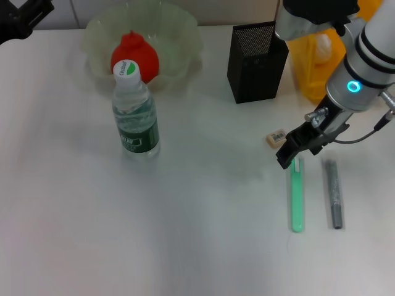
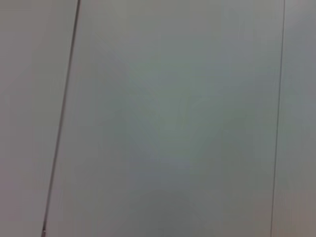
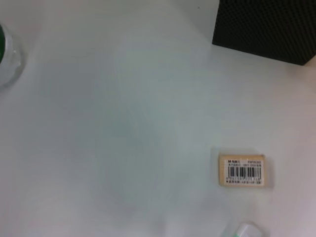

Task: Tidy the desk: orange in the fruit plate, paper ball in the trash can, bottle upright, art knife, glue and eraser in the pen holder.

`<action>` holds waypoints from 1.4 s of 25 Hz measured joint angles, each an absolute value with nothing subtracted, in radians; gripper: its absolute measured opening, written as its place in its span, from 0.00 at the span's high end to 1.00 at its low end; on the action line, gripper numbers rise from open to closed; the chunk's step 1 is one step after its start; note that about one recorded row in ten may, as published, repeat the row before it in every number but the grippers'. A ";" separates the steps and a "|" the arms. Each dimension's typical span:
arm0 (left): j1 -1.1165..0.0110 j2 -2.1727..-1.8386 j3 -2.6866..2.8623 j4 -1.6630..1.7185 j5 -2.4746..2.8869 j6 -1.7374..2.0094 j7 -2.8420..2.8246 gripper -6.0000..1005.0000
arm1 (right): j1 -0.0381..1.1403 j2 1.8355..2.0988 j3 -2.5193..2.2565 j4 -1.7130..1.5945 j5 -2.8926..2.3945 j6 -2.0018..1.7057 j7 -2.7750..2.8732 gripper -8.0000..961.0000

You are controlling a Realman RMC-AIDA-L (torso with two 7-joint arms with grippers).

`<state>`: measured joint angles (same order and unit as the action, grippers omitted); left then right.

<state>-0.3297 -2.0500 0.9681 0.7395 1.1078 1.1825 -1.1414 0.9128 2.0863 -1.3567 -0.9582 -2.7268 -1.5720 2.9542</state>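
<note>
Three loose items lie on the white desk [image 1: 185, 234] near the right gripper [image 1: 295, 150]: the eraser [image 1: 276, 137], a beige block with a barcode label, flat on the desk just beside the gripper's dark fingers; a green stick-shaped item [image 1: 297, 194], lying lengthwise with its upper end under the gripper tip; and a grey stick-shaped item [image 1: 334, 194], parallel to the green one and just to its right. Which of these two is the art knife and which the glue cannot be told. Right gripper: low over the desk, between the eraser and the green item; whether its fingers are apart or together cannot be told. Pen holder [image 1: 256, 61]: black mesh cup, upright, behind the eraser. Trash can [image 1: 315, 61]: yellow, behind and to the right of the pen holder, largely hidden by the right arm. Bottle [image 1: 134, 114]: upright, white cap on top, on the left half of the desk in front of the fruit plate [image 1: 179, 37]. Orange [image 1: 137, 54]: inside the fruit plate, partly hidden behind the bottle cap. Left gripper [image 1: 24, 18]: raised at the far left corner, well apart from every item; finger state cannot be told.
</note>
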 joint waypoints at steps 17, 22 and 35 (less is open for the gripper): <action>-0.325 -2.049 0.938 0.737 1.109 1.181 -1.132 0.33 | 0.934 2.085 -1.364 -0.864 -2.738 -1.506 2.954 0.26; -0.324 -2.048 0.935 0.736 1.109 1.181 -1.130 0.33 | 0.938 2.086 -1.364 -0.839 -2.734 -1.488 2.954 0.26; -0.324 -2.041 0.925 0.736 1.109 1.181 -1.131 0.33 | 0.951 2.088 -1.364 -0.778 -2.731 -1.453 2.950 0.26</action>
<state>-0.3235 -2.0410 0.9247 0.7362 1.1092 1.1811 -1.1305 0.9515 2.0879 -1.3637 -0.7779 -2.7308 -1.4527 2.9501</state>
